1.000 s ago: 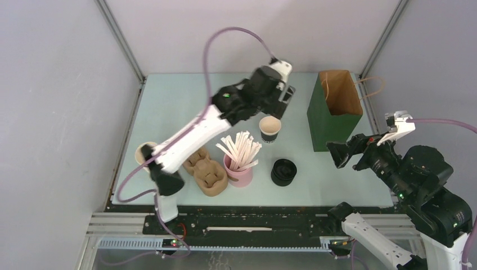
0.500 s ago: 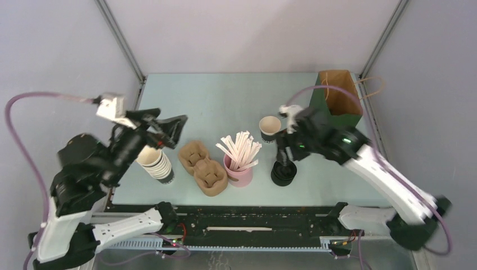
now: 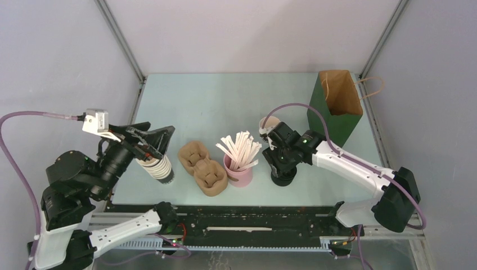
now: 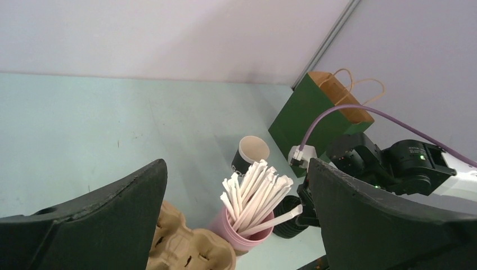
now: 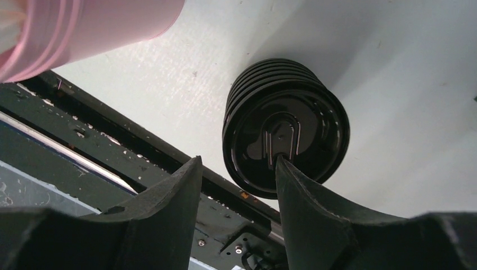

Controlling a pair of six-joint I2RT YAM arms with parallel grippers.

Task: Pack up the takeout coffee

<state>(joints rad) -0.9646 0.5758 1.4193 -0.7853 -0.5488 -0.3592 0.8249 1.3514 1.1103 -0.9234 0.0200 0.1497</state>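
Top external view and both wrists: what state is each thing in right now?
Black cup: upright, no lid on.
Lid stack: upright, stacked.
Green bag: standing, mouth open.
Pink straw holder: upright, holding straws.
Cup stack: upright, nested.
Cup carriers: empty.
Left gripper: open, empty.
Right gripper: open, straddling the lid stack's rim.

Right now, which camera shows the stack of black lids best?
Right wrist view: the lid stack sits close up, ribbed edges and top flap clear. From the top, the right arm covers much of it. The left wrist shows only a dark sliver beside the pink cup.
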